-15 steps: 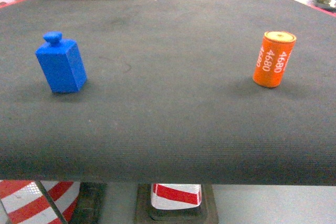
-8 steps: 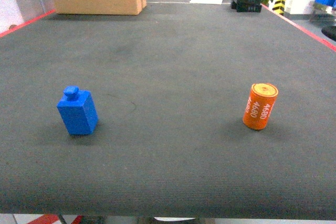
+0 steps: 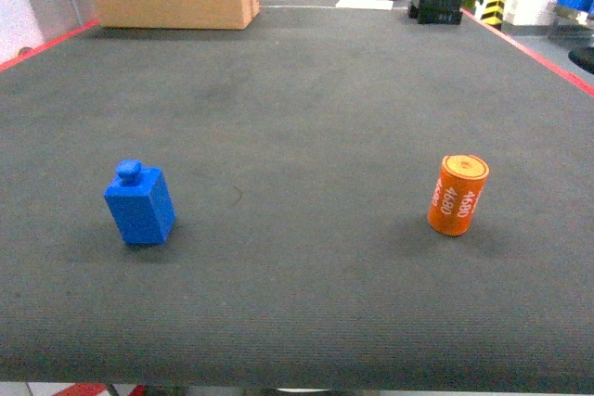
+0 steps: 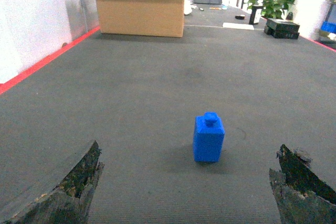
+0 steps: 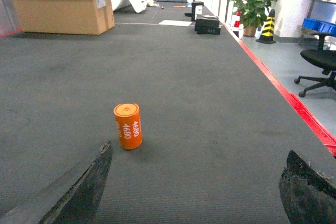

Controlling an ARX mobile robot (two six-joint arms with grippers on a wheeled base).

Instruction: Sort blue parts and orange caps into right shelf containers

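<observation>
With the head view having pulled back, the blue part [image 3: 140, 203] is standing near-left and the orange cap [image 3: 458, 195] near-right on the desk [image 3: 306, 90], both claws [image 4: 184, 192] [image 5: 194, 187] spread wide and empty, neither item approached yet.

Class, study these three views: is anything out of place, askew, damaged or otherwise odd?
Only the fingertips framing both wrist views look odd: their surfaces are rough and crumbled, as if worn. The blue part and orange cap both stand upright and undamaged on the dark mat.
</observation>
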